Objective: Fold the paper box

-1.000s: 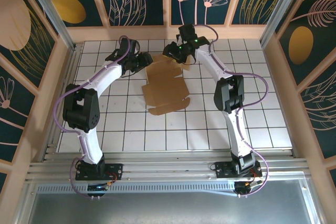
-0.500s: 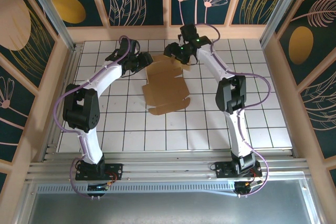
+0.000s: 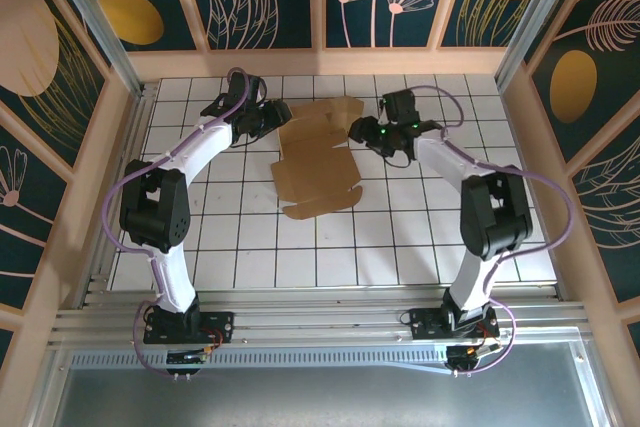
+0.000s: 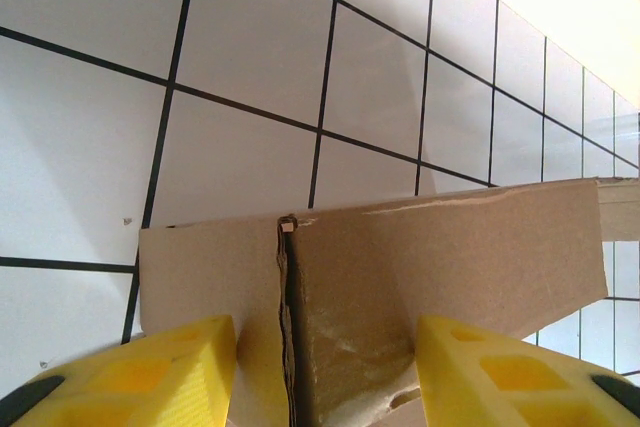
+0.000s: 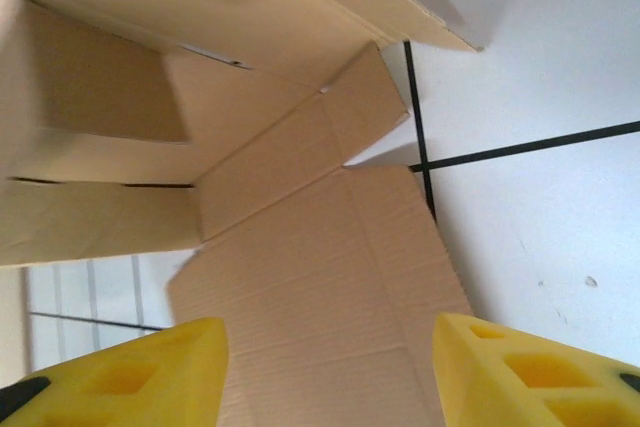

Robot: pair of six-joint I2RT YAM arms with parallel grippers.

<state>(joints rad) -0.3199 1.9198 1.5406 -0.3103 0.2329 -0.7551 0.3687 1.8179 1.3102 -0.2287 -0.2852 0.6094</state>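
The paper box (image 3: pixel 315 165) lies as a mostly flat brown sheet on the white tiled table (image 3: pixel 420 237), in the far half and a little left of centre, between my two arms. Its near panels rest flat on the tiles, while the flaps along its far edge stand raised and creased. My left gripper (image 3: pixel 277 115) sits at the sheet's far left corner. In the left wrist view my left fingers (image 4: pixel 150 372), yellow, stand part-way apart. A cardboard flap with a rough cut edge down its middle runs across the gap and past both of them on either side. Those jaws are released, pinching nothing, though I cannot tell whether the tips touch the flap. My right gripper (image 3: pixel 354 130) is just beside the sheet's far right edge, pointing left toward it. My right fingers (image 5: pixel 520 372), also yellow, are part-way apart in the right wrist view, released with nothing between them. Beyond them a flat corrugated panel lies on the tiles, and farther on folded flaps rise from it.
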